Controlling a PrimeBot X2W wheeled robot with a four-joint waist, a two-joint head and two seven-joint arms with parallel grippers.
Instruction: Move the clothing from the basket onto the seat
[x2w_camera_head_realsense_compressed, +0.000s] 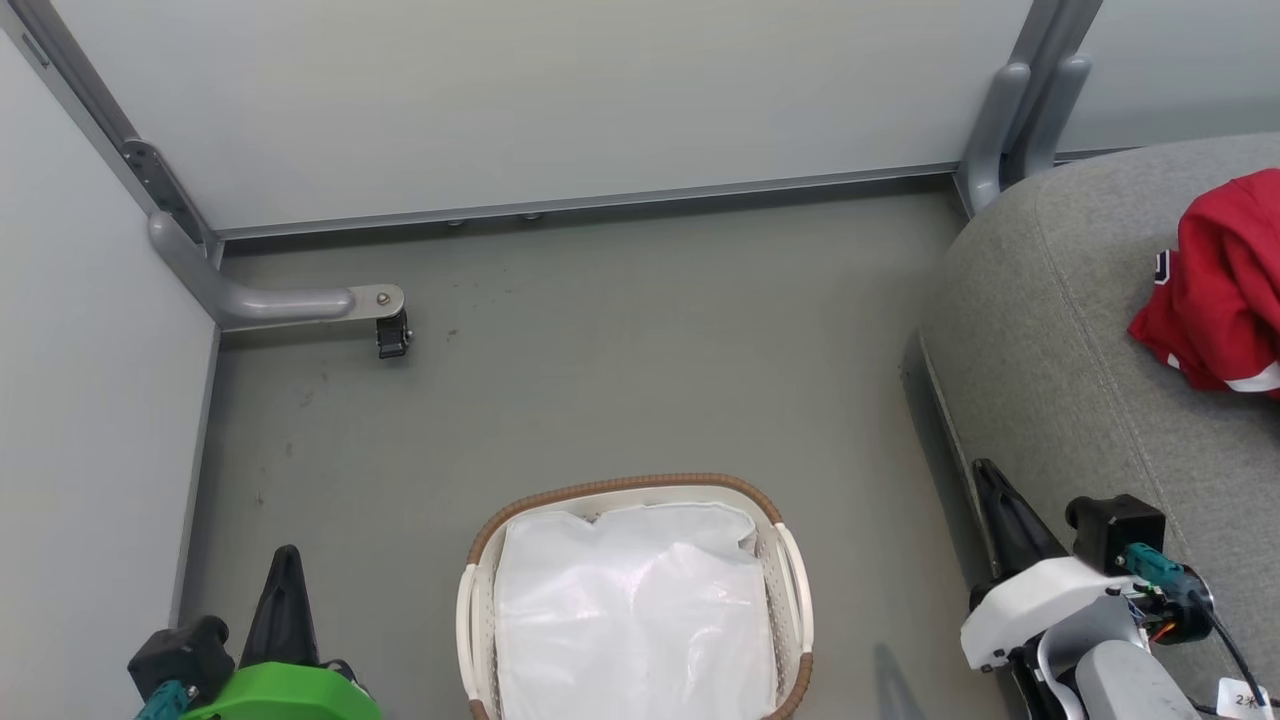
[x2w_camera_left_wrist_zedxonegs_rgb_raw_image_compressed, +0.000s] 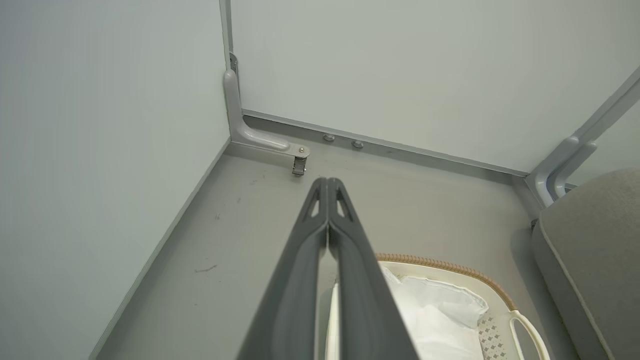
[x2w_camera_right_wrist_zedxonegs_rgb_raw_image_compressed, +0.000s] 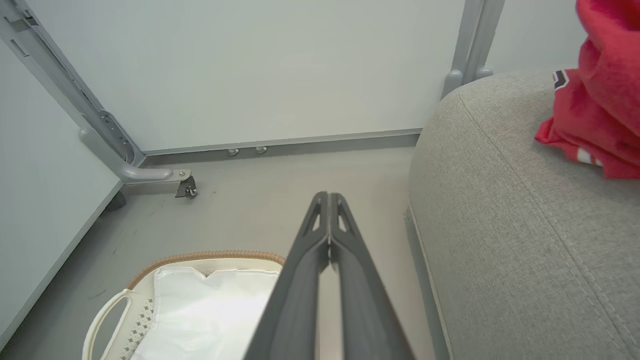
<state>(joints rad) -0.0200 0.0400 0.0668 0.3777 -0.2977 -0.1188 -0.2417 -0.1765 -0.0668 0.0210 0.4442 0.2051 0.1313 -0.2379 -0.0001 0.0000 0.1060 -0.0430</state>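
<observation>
The head view takes in both tools at once: the left tool (x2w_camera_head_realsense_compressed: 286, 565) low over the grey floor (x2w_camera_head_realsense_compressed: 620, 360), the right tool (x2w_camera_head_realsense_compressed: 990, 480) beside the seat (x2w_camera_head_realsense_compressed: 1050, 380). Each wrist view adds that its tool's fingers are clenched together, grasping nothing. The basket (x2w_camera_head_realsense_compressed: 640, 484) on the floor holds its white liner (x2w_camera_head_realsense_compressed: 630, 610). The red clothing (x2w_camera_head_realsense_compressed: 1225, 290) lies bunched on the seat, well apart from the basket
</observation>
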